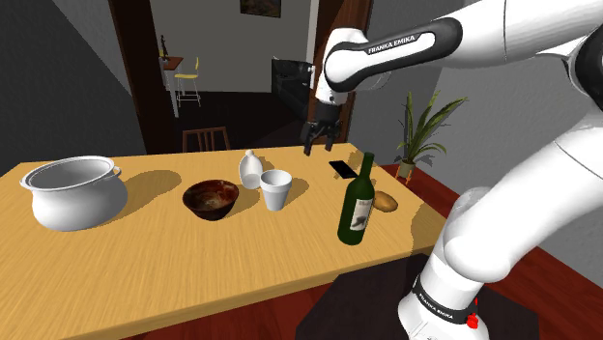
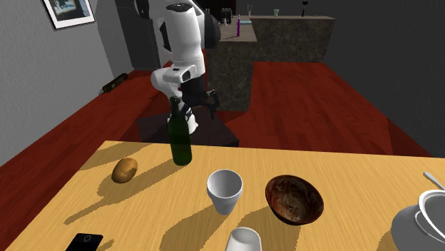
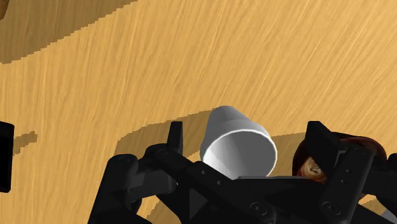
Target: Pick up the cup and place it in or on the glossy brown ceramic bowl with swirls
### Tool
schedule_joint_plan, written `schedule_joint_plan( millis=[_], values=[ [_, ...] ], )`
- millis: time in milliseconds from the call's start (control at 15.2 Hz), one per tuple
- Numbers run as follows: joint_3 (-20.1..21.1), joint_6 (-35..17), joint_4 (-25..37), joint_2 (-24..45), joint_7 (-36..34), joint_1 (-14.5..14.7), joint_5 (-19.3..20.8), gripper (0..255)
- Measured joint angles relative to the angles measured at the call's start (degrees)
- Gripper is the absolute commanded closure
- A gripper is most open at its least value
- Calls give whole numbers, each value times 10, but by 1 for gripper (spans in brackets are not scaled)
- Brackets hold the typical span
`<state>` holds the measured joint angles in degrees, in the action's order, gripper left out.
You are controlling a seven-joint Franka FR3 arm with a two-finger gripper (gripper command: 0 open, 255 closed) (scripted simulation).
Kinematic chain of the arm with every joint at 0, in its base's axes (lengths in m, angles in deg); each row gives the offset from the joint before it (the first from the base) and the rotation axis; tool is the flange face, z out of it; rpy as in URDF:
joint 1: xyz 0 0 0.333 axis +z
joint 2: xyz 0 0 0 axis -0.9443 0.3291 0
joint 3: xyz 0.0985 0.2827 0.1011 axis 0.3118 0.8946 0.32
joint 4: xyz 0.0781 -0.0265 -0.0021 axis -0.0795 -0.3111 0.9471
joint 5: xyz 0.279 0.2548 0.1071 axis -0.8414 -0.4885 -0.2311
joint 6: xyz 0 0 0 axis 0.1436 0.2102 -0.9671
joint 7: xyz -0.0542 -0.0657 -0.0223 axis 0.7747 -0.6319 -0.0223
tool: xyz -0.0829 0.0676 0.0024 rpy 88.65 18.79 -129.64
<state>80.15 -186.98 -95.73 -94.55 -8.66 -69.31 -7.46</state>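
A plain white cup (image 1: 275, 189) (image 2: 224, 190) stands upright on the wooden table (image 1: 145, 261). Close beside it, toward the shoulder view's left, sits the glossy brown swirled bowl (image 1: 211, 199) (image 2: 294, 198), with nothing in it. My black gripper (image 1: 320, 140) (image 2: 202, 107) hangs open in the air, above and behind the cup, touching nothing. In the wrist view the cup (image 3: 238, 143) shows below between the spread fingers (image 3: 173, 137), and the bowl (image 3: 369, 149) peeks out past the other finger.
A green bottle (image 1: 358, 203) (image 2: 180, 135) stands near the stand-side edge with a potato (image 1: 386, 202) (image 2: 124, 170) beside it. A black phone (image 1: 341, 168) lies behind them. A white vessel (image 1: 251, 169) lies tipped behind the cup. A large white pot (image 1: 72, 193) stands beyond the bowl.
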Motion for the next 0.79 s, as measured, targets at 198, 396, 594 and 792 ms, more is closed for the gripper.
schedule_joint_plan(
  millis=[198, 396, 594, 792],
  values=[
    [-10, -40, 24, 68, 14, 2, -8, 0],
    [-17, -81, 39, 129, 29, 3, -19, 0],
    [-23, -109, 77, 200, 45, 4, -34, 0],
    [-26, -128, 120, 267, 60, 2, -51, 0]
  ],
)
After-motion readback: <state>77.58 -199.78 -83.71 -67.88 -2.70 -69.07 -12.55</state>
